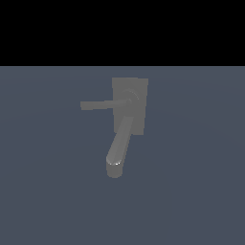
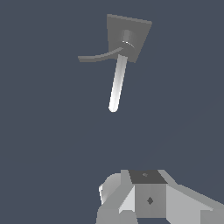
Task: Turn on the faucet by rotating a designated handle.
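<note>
Grey faucet (image 1: 130, 103) (thick spout), thin handle (image 1: 100, 105) pointing toward exterior view's left.

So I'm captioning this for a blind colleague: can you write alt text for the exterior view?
A matte grey faucet sits alone on a dark blue-grey surface, its thick spout angling toward the camera and its thin handle pointing to the exterior view's left. No robot arm is in view.

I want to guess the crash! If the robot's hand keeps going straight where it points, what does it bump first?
Probably the faucet: its spout reaches nearest the hand, before the handle. Depth is unclear, so it might pass by.
</note>
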Robot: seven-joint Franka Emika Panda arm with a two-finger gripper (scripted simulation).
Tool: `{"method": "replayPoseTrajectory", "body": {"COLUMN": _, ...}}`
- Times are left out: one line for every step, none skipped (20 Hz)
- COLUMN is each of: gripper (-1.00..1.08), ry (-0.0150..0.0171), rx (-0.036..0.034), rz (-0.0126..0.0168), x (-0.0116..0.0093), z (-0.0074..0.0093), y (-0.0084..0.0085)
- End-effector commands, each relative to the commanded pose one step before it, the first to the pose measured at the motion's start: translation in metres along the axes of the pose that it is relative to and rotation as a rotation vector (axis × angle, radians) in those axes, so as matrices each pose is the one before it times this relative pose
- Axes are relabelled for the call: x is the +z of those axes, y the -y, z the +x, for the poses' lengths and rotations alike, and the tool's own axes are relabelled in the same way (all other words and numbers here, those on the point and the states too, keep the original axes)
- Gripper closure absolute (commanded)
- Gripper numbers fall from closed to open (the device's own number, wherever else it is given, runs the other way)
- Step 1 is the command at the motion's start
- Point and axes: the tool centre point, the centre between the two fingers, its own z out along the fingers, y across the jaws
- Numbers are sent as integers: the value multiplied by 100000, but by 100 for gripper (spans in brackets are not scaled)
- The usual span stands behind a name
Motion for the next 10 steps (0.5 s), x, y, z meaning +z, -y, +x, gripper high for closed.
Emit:
{"method": "replayPoseTrajectory", "body": {"gripper": 108, "ry": 0, "rx": 0, "rz": 0, "x": 0, "z": 0, "y": -1}}
{"method": "replayPoseTrajectory", "body": {"gripper": 108, "ry": -92, "rx": -32, "rz": -6, "x": -20, "z": 22, "y": 17}}
{"method": "replayPoseTrajectory", "body": {"gripper": 108, "ry": -314, "rx": -104, "rz": -17, "x": -73, "z": 43, "y": 53}}
{"method": "replayPoseTrajectory", "body": {"gripper": 108, "ry": -490, "rx": -146, "rz": -33, "x": -114, "z": 72, "y": 79}}
{"method": "replayPoseTrajectory", "body": {"gripper": 108, "ry": -634, "rx": -156, "rz": -58, "x": -150, "z": 95, "y": 92}}
{"method": "replayPoseTrajectory", "body": {"gripper": 108, "ry": -779, "rx": -131, "rz": -102, "x": -191, "z": 111, "y": 94}}
{"method": "replayPoseTrajectory", "body": {"gripper": 108, "ry": -843, "rx": -43, "rz": -165, "x": -218, "z": 109, "y": 69}}
{"method": "replayPoseTrajectory", "body": {"gripper": 108, "ry": -806, "rx": 95, "rz": -239, "x": -222, "z": 89, "y": 22}}
{"method": "replayPoseTrajectory", "body": {"gripper": 108, "ry": -723, "rx": 255, "rz": -329, "x": -216, "z": 63, "y": -37}}
{"method": "replayPoseTrajectory", "body": {"gripper": 108, "ry": -623, "rx": 423, "rz": -436, "x": -205, "z": 32, "y": -100}}
